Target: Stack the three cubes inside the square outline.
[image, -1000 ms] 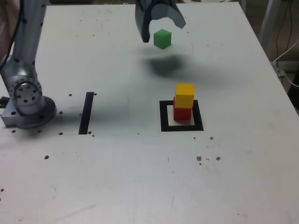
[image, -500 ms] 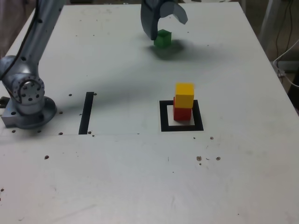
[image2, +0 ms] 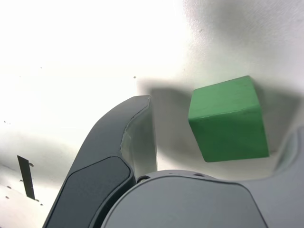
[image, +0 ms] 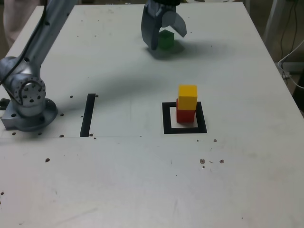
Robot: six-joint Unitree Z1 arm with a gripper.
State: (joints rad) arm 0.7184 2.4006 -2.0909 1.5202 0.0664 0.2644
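The green cube point(image: 166, 41) rests on the white table at the far side, and my gripper point(image: 164, 34) is lowered over it, open, with one finger on each side. In the wrist view the green cube point(image2: 228, 118) sits between the fingers point(image2: 126, 142), with a clear gap to the finger that shows fully. Nearer the front, the yellow cube point(image: 187, 96) sits on the red cube point(image: 185, 115), slightly offset. Both stand inside the black square outline point(image: 166, 124).
A narrow black strip point(image: 88, 114) lies on the table at the exterior view's left, next to the arm's grey base point(image: 28, 102). Small dark screw holes dot the tabletop. The table's far edge runs just behind the gripper.
The gripper has dropped from above the green cube down around it, and its jaws have narrowed a little. The green cube and the red-and-yellow stack have stayed in place.
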